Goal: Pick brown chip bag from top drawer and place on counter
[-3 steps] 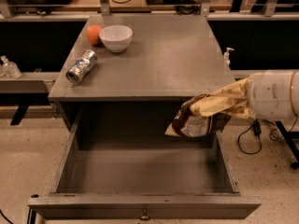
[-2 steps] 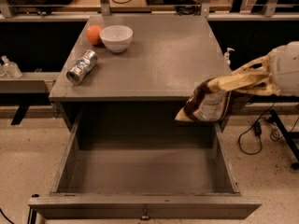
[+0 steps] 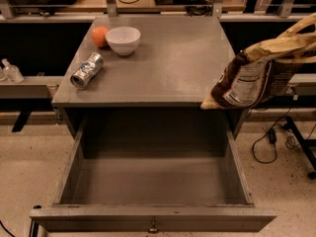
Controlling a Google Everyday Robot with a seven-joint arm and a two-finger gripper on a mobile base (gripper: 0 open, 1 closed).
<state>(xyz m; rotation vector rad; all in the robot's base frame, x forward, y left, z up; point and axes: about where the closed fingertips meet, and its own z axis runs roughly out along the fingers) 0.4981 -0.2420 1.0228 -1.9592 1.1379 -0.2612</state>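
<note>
The brown chip bag (image 3: 249, 80) hangs in the air at the right, over the counter's front right corner and above counter height, its pale end pointing down-left. My gripper (image 3: 277, 45) comes in from the right edge and is shut on the bag's upper end. The top drawer (image 3: 153, 186) is pulled fully out below, and its flat grey bottom is bare. The counter (image 3: 168, 63) is the grey cabinet top behind the drawer.
On the counter's left side lie a silver can (image 3: 87, 70) on its side, a white bowl (image 3: 123, 40) and an orange ball (image 3: 99, 35). Cables (image 3: 269, 142) trail on the floor to the right of the cabinet. A shelf edge runs behind the counter.
My gripper has lifted the bag up and to the right, from just above the drawer's right side to above the counter's front right corner.
</note>
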